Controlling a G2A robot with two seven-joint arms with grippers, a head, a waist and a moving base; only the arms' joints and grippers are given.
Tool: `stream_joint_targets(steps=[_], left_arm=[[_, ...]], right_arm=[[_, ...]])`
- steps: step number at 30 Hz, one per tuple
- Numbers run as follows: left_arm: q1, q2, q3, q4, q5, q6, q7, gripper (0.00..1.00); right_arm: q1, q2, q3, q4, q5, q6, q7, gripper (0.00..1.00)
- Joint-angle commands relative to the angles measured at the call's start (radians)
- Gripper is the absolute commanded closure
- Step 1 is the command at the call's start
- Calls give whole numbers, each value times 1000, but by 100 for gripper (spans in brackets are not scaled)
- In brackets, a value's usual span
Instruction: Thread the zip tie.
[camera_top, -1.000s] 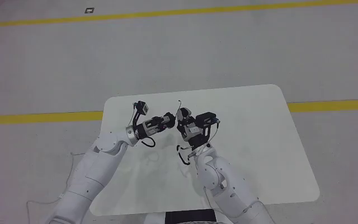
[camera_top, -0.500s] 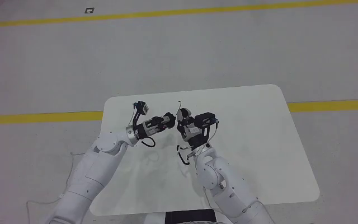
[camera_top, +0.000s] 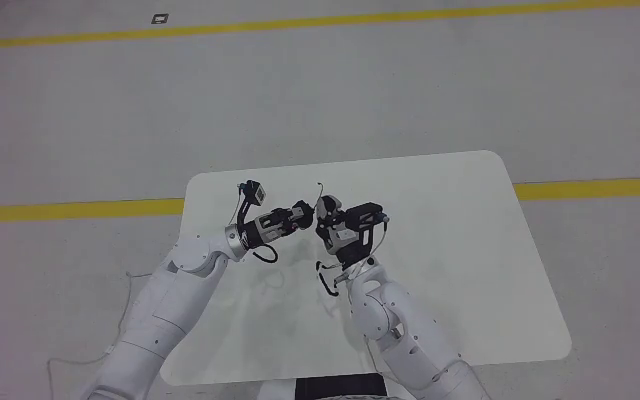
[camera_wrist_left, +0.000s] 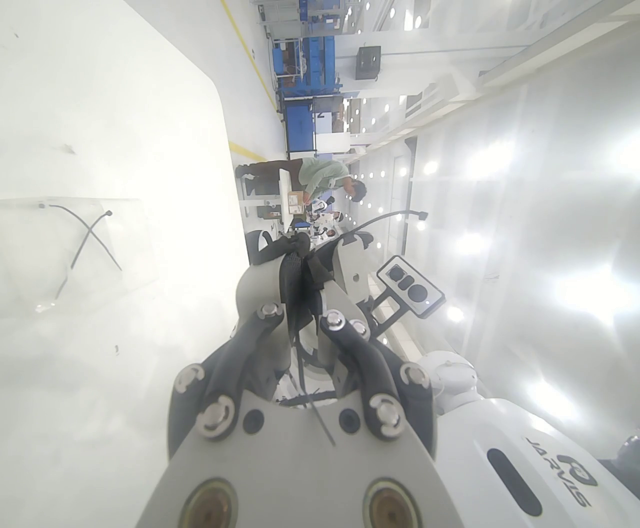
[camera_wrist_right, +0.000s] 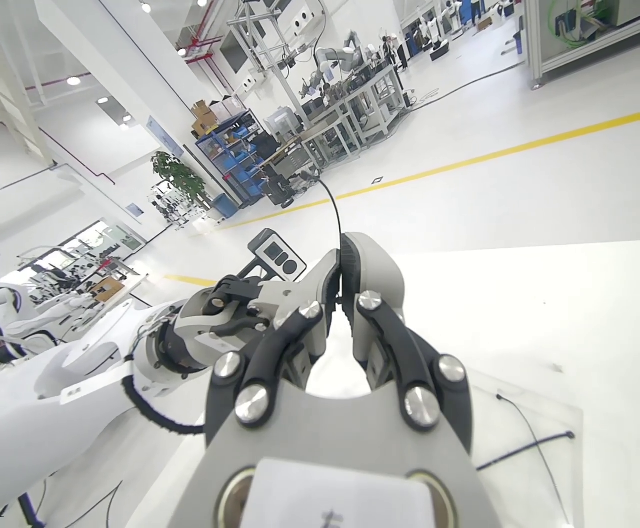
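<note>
Now: the right gripper (camera_wrist_right: 342, 257) is clamped tight, pads together on the zip tie (camera_wrist_right: 334, 210). Its thin black strap rises out of the fingertips and curls over at the free end. The left gripper (camera_wrist_left: 298, 247) is likewise closed on a black strap, a length of which trails back between its fingers toward the wrist (I take it for the same tie, but the join is hidden between the pads). The two sets of fingertips stand nose to nose, touching or very nearly, held up over the left half of the table (camera_top: 450, 200).

Change over the last second: the right wrist has crept a little toward the left gripper and turned slightly. The left arm has held its place. Neither grip has been let go.

Reading: this looks like fine alignment of tip to head, not a pull-through. The threading step is in hand, not shown done; whether the tip has entered the head cannot be told from here.

Further out, a clear sheet (camera_wrist_right: 550, 415) lies flat on the table with spare ties (camera_wrist_left: 90, 240) crossed on it, well apart from both grippers.
</note>
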Motion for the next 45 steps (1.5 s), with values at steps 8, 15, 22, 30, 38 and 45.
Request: stream_joint_targets(steps=[8, 15, 22, 30, 38, 45], left_arm=[[0, 0, 0, 0, 0, 0, 0, 100], [0, 0, 0, 0, 0, 0, 0, 100], [0, 0, 0, 0, 0, 0, 0, 100], [0, 0, 0, 0, 0, 0, 0, 100], [0, 0, 0, 0, 0, 0, 0, 100], [0, 0, 0, 0, 0, 0, 0, 100]], right_arm=[[0, 1, 3, 3, -2, 6, 3, 100], [-5, 2, 10, 0, 1, 7, -1, 100], [-5, 3, 4, 1, -5, -3, 7, 100], [3, 1, -9, 15, -16, -1, 17, 100], [3, 2, -7, 14, -16, -1, 14, 100], [3, 2, -3, 17, -10, -1, 9, 100]])
